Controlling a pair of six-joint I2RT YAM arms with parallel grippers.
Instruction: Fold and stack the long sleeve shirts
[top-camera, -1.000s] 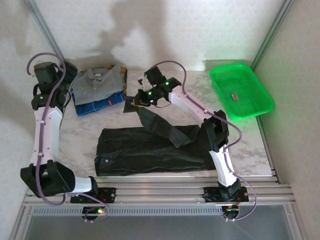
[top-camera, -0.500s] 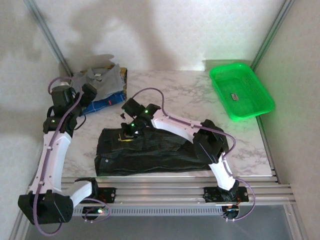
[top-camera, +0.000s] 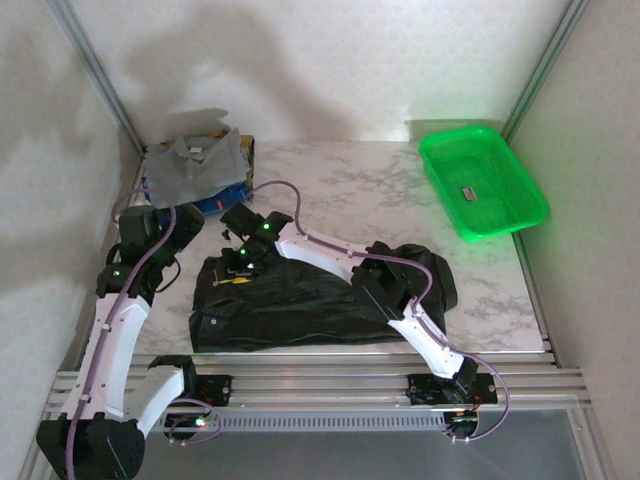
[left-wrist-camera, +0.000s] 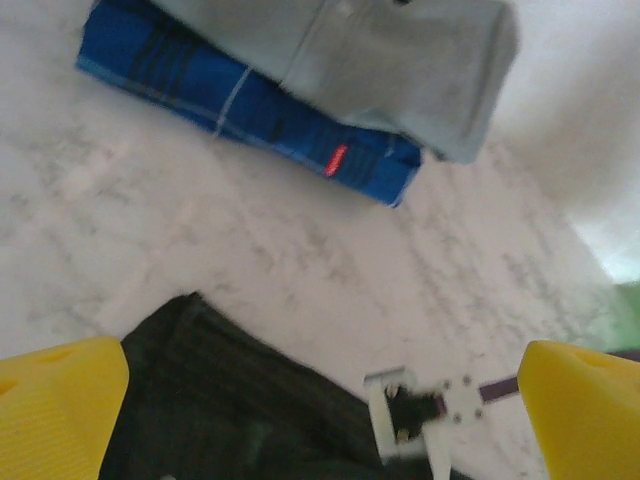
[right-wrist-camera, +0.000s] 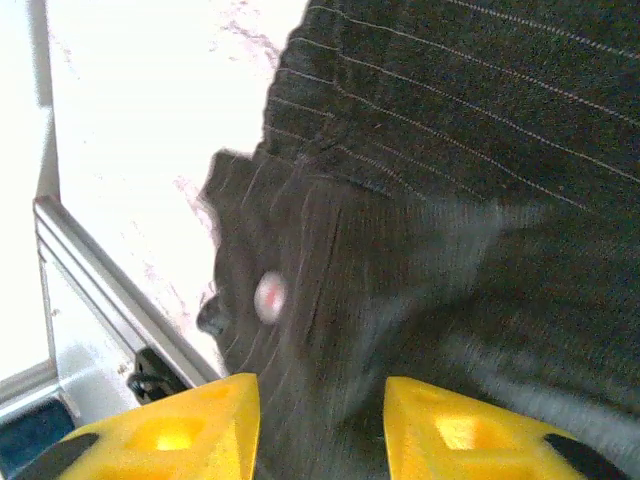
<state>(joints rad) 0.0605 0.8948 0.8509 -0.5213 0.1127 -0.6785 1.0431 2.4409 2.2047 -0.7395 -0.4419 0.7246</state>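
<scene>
The dark pinstriped long sleeve shirt lies spread across the near middle of the table, with a sleeve folded over it toward the left. My right gripper hovers low over its upper left part. In the right wrist view my right gripper has its yellow fingers apart over the dark cuff with its pale button. My left gripper is wide open just left of the shirt's far corner; in the left wrist view my left gripper holds nothing. A folded grey-blue shirt sits at the back left.
The grey-blue shirt rests on a folded blue garment in the back left corner. A bright green basket stands at the back right. Metal rails run along the table's near edge. White walls close in on both sides.
The right arm swept the sleeve from the back middle down and left onto the shirt, and its jaws have parted. The left arm came forward from the back left corner.
</scene>
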